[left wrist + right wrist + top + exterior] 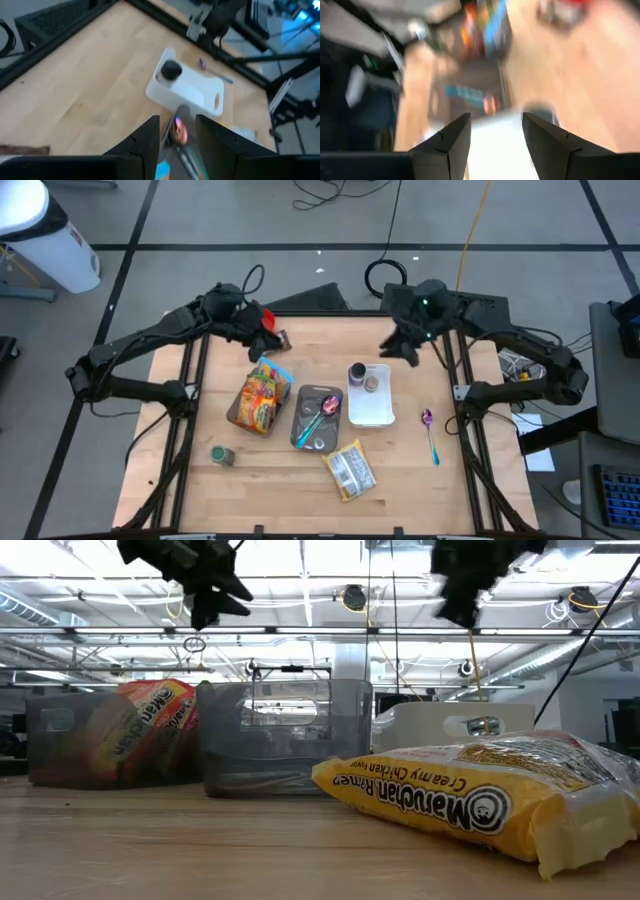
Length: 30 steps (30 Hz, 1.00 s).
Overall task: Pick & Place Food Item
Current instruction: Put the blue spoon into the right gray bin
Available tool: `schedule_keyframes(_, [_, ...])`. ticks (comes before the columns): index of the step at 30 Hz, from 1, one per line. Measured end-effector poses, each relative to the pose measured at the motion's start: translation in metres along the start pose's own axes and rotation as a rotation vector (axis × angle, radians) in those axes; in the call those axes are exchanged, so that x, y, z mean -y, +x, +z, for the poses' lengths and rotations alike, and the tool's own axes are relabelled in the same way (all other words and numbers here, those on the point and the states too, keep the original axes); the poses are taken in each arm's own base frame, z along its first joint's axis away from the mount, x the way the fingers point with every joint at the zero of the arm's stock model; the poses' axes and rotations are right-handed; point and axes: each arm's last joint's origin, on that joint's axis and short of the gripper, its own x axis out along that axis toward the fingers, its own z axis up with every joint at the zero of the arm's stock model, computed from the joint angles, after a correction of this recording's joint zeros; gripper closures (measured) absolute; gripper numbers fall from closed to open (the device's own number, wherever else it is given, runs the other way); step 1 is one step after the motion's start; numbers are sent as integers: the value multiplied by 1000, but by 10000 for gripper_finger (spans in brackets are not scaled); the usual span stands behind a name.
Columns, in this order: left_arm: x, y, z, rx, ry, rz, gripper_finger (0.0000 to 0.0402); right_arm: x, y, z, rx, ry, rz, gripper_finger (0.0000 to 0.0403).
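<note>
Above table (200, 480), both grippers' jaws hang apart, empty.

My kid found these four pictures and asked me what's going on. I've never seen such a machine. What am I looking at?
Two dark robot arms work over a wooden table. One picture looks straight down, one looks level across the tabletop, and two come from cameras on the arms' wrists. The left gripper and right gripper both hang open above the far side, holding nothing. On the table lie a yellow noodle packet, an orange noodle packet in a clear bin, a grey tray, a white tray, a purple spoon and a small jar.
</note>
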Motion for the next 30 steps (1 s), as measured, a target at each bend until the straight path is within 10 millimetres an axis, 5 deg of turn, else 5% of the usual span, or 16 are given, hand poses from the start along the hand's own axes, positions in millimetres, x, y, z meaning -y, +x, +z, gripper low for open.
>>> schedule_keyframes(6, [6, 2, 7, 71, -17, -33, 270, -12, 0, -39, -381, 45, -25, 232])
schedule_keyframes(11, [15, 5, 13, 128, 6, -60, 270, -12, 19, -73, -601, 43, -35, 232])
schedule_keyframes(20, [37, 12, 14, 169, 35, -130, 270, 6, 56, -128, -743, 81, -116, 232])
schedule_keyframes(30, [60, 19, 6, 124, 69, -222, 270, 22, 74, -151, -730, 110, -214, 232])
